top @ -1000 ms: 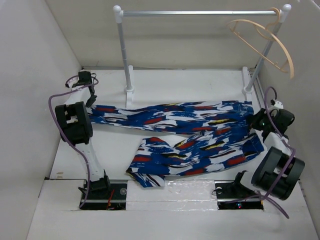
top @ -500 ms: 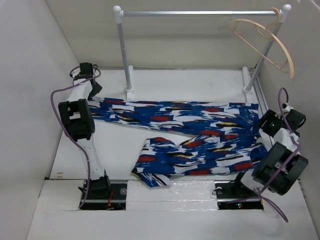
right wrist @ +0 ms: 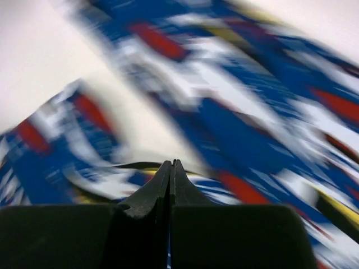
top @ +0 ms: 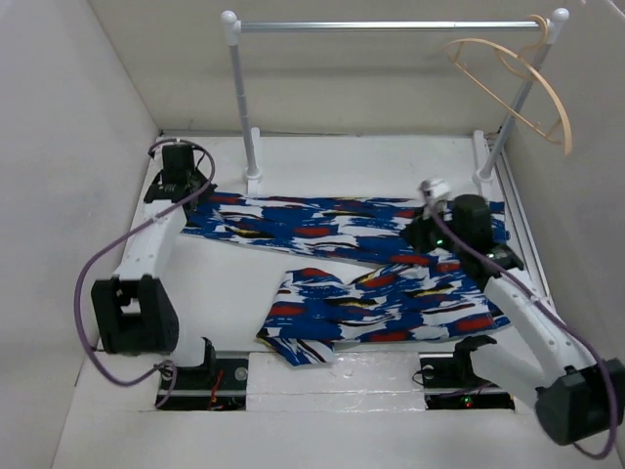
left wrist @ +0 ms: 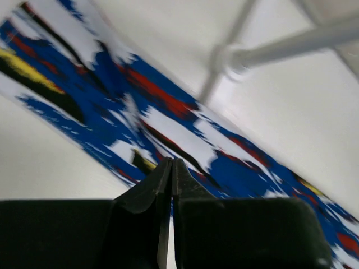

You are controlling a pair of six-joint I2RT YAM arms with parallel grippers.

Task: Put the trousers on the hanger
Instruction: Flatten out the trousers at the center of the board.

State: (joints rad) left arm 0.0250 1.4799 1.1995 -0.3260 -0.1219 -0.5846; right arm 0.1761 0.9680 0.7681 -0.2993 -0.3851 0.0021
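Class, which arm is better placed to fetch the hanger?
Probably right: the hanger hangs from the rail at its right end, nearer the right arm; the left arm is over the trousers far left.

Plain pale walls (top: 59, 117) close in a white table (top: 361, 161) on three sides; the light is soft and even. At the back a silver rail (top: 391, 25) spans two white posts (top: 238, 98); their feet stand on the table.

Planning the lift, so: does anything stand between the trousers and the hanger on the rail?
Nothing visible does. The trousers lie flat on the table; the hanger hangs high on the rail, at its right end. Only the right post stands close beside that path.
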